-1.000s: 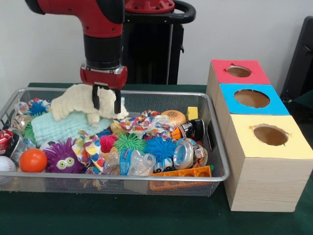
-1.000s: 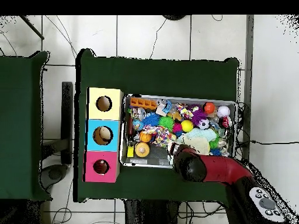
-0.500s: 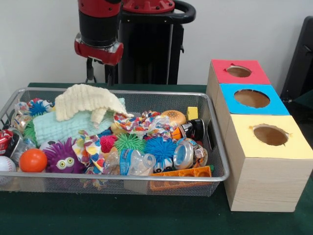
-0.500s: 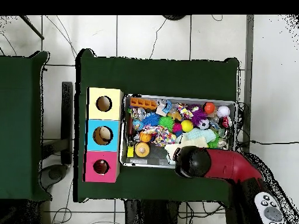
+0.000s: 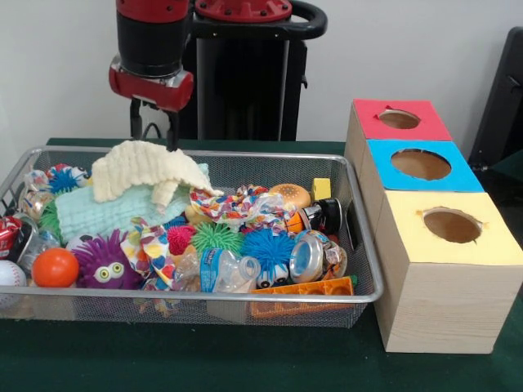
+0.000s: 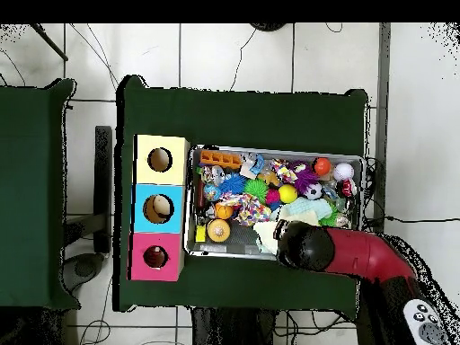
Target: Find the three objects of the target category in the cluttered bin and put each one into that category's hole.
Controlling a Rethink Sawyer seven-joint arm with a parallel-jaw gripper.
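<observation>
One gripper (image 5: pixel 152 129), jaws apart and empty, above the bin's (image 5: pixel 245 155) far rim.
Recommended: descend onto the cream cloth (image 5: pixel 147 166), grip a raised fold, lift clear.

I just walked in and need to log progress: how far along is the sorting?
Done: the overhead view shows something pale inside the blue box's hole; what it is cannot be told. In hand: nothing; the gripper hangs open and empty above the cream cloth. Left: the wire bin is full of toys; the red and yellow holes look empty.
</observation>
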